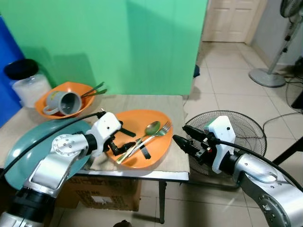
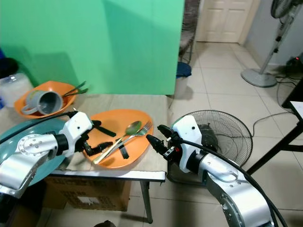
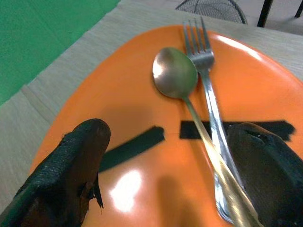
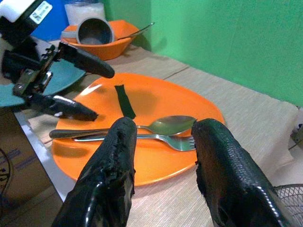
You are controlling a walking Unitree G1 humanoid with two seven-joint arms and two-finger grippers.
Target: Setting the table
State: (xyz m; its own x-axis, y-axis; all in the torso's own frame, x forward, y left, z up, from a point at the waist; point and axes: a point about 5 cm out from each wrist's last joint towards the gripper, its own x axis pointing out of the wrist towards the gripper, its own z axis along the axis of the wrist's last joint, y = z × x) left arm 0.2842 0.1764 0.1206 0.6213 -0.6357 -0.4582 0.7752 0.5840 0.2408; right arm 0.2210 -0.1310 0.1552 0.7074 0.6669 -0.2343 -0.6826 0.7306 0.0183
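Spoon (image 1: 150, 129) and fork (image 1: 161, 131) lie on plate (image 1: 156, 150) at bench's right end. Left gripper (image 1: 124, 142), open and empty, straddles their handles; right gripper (image 1: 184, 135), open and empty, waits at 3 o'clock. Risk: closing pinches both utensils together.

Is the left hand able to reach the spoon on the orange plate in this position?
Probably yes. The left hand hangs open over the orange plate, its fingers on either side of the spoon handle. Only the fork lies close alongside.

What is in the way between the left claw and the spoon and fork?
Nothing visible. The left claw hangs open over the orange oval plate, right at the handles of the silver metal spoon and silver metal fork, with only bare plate between.
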